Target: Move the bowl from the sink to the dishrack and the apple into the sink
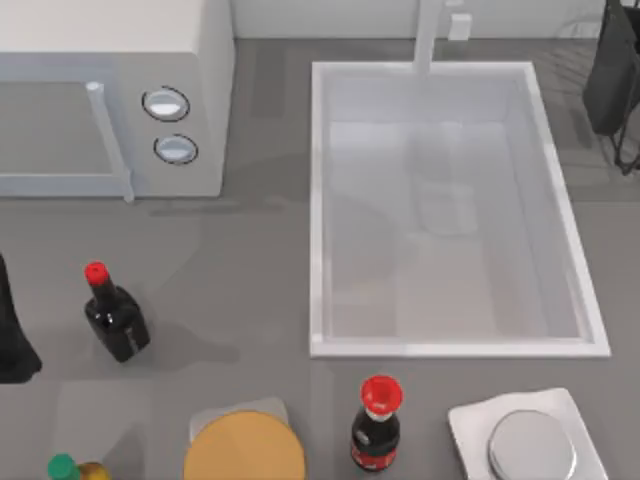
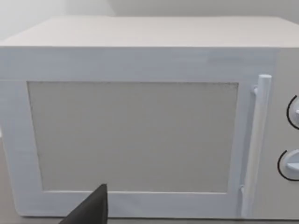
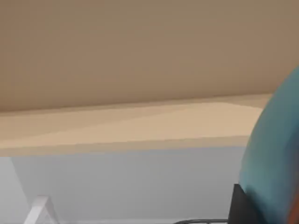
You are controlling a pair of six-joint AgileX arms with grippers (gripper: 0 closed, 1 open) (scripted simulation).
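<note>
Bowl (image 3: 275,154) sits right against your right gripper's finger (image 3: 243,205), over dishrack (image 1: 600,60); grip can't tell. Sink (image 1: 320,200) bare. Left gripper (image 1: 15,340) parked at table's left, fingers can't tell.

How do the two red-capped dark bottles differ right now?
The left bottle shows no label; the front bottle has a red label. The left one sits out on the table's left, the front one below the sink rim. Both are dark with red caps.
</note>
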